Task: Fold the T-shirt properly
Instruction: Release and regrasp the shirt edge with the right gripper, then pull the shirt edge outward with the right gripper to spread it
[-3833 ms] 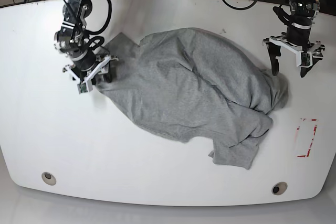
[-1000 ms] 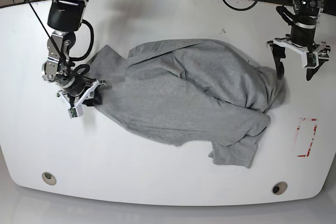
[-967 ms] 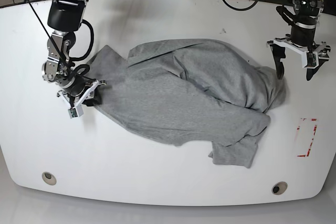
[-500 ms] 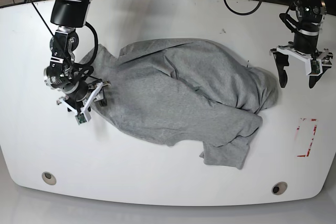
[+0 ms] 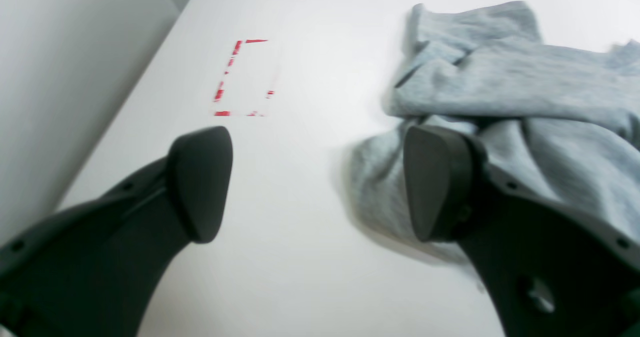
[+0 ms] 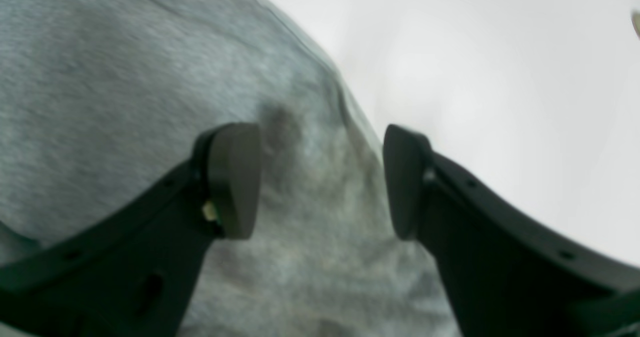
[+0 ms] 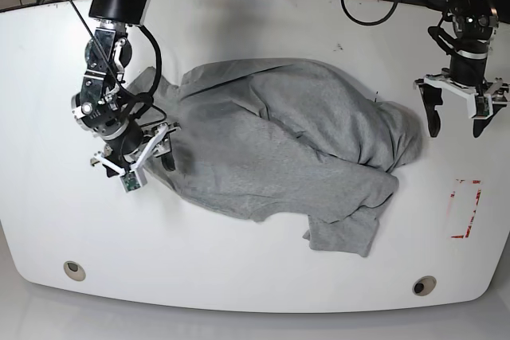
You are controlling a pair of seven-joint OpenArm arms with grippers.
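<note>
The T-shirt (image 7: 287,145) lies bunched across the middle of the table (image 7: 239,276). The right gripper (image 7: 137,160) sits at its edge on the base view's left, jaws apart over the cloth. The left gripper (image 7: 456,115) hangs spread just beyond the shirt's opposite edge.

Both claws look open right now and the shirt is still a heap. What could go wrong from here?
The right claw straddles a raised wrinkle of the T-shirt; closing may pinch several layers and drag the heap sideways. The left claw hangs open over bare table beside the shirt's edge, so closing there would likely grab nothing.
</note>
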